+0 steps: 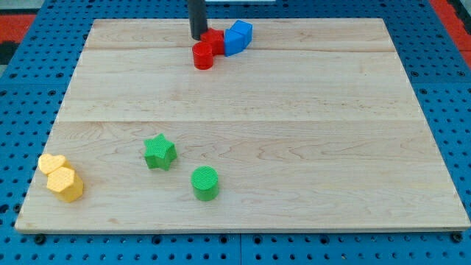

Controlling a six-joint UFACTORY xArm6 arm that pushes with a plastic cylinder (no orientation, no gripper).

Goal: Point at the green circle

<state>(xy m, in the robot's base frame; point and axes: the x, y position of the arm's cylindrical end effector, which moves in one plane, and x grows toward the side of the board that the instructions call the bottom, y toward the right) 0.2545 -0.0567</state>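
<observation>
Wooden board (294,132) on blue pegboard. My tip (199,37): bare rod, nothing held, touching red blocks (208,48); green circle (205,182) far below.

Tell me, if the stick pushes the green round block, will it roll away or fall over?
Probably neither. The green circle stands on its flat end, so it should slide across the wooden board rather than roll. It looks short and wide, so tipping seems unlikely. Its ribbed plastic look suggests it is light and stiff. My tip is far away, by the red blocks.
</observation>
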